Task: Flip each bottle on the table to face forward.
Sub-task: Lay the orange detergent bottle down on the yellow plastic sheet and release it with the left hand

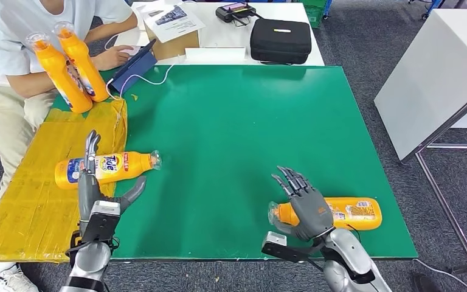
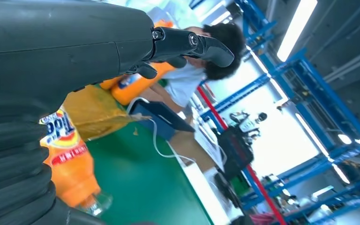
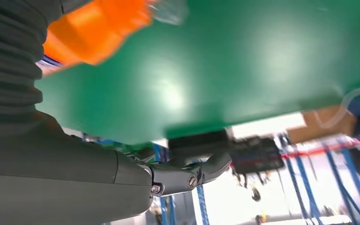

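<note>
The left wrist view catches blue steel racking (image 2: 309,89) and ceiling strip lights (image 2: 296,29), which the head view leaves out. A green table (image 1: 237,134) fills the head view's centre, with yellow cardboard (image 1: 30,201) at lower left. The left hand (image 1: 94,188), fingers spread and holding nothing, reaches over the Tide bottle (image 1: 106,167) lying there. At lower right the right hand (image 1: 307,204), fingers apart, covers a second bottle (image 1: 346,213); whether it grips is unclear.

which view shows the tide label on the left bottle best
The head view: the whole bottle lies on its side with its Tide label facing up, left hand over it. The left wrist view catches only part of the label, turned, beside the hand. The right wrist view shows a blurred orange bottle, no label readable.
</note>
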### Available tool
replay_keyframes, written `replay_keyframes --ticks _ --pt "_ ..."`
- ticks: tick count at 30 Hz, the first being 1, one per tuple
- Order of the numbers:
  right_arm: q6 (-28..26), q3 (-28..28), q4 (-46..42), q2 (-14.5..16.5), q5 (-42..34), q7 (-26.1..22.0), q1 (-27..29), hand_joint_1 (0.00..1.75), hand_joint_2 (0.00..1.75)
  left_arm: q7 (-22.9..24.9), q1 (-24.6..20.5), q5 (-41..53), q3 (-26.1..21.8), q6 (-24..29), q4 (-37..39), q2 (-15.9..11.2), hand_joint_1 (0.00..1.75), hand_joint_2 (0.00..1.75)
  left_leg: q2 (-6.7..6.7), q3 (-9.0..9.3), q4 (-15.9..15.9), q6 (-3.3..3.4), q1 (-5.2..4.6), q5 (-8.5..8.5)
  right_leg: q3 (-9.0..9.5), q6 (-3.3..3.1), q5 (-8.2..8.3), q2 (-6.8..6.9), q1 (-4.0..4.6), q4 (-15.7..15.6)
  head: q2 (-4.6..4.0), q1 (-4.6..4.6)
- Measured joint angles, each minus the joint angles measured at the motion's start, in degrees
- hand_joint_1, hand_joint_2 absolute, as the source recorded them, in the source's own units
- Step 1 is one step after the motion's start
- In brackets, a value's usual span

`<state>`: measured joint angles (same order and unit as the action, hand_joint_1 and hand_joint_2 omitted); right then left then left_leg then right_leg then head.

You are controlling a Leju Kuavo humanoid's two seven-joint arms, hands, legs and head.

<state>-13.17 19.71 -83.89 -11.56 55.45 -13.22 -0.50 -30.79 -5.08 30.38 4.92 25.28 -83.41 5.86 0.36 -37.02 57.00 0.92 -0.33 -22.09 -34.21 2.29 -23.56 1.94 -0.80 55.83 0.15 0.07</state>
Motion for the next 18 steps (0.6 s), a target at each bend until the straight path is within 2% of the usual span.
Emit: replay_keyframes --ticks 9,18 --pt "2.88 -5.11 0.05 -3.46 -0.45 1.13 2.29 0.0 1.75 0.37 0.32 -0.61 2.9 -1.14 -1.56 0.79 0.0 1.75 0.0 0.0 0.0 0.0 0.0 0.0 0.01 0.01 0.01 0.0 0.01 0.0 0.0 -0.01" --pt "4.32 -6.8 0.83 -4.51 1.3 2.77 2.52 0.0 1.75 0.56 0.4 -1.41 4.02 -1.84 -2.18 0.94 0.0 1.75 0.01 0.01 0.0 0.0 0.0 0.0 0.02 0.01 0.0 0.0 0.01 0.0 0.0 -0.01"
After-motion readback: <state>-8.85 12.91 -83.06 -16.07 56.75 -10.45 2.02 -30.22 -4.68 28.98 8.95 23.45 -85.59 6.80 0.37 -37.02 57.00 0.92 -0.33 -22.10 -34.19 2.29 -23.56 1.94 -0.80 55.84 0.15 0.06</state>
